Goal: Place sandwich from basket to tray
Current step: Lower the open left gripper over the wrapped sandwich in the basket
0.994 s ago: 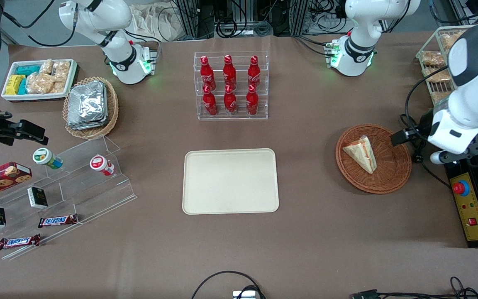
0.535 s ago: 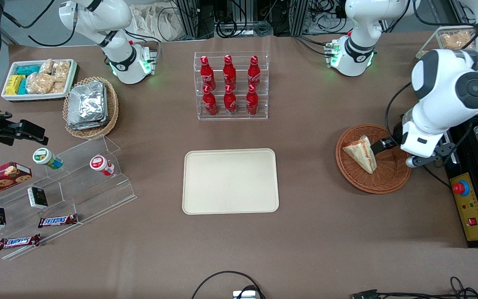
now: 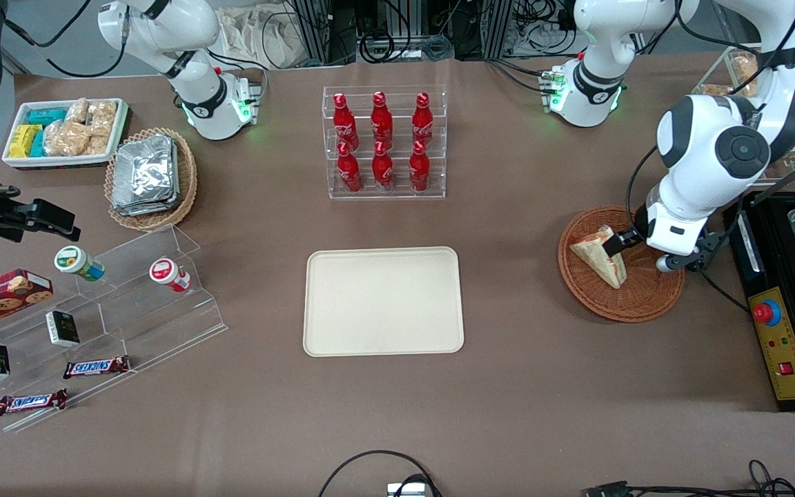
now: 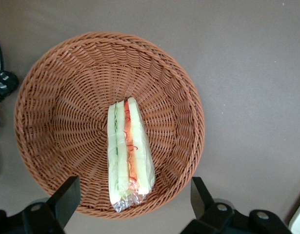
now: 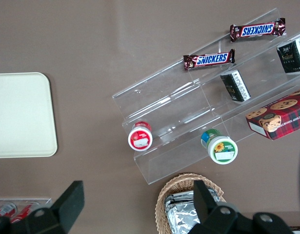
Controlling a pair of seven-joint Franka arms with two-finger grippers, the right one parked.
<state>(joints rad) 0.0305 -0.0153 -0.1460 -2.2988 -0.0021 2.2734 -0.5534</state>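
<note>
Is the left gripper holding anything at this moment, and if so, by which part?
Nothing. The gripper hangs open above the sandwich, which lies untouched in the basket.

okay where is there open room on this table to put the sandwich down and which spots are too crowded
The tray is bare, and open tabletop lies between it and the basket. The sandwich lies in that basket, with the tool open above it. Toward the parked arm's end, the acrylic stand and foil-pack basket crowd the table.

arm (image 3: 708, 159): white shells | dark-grey joint caps | hand (image 4: 132, 204): black fingers
</note>
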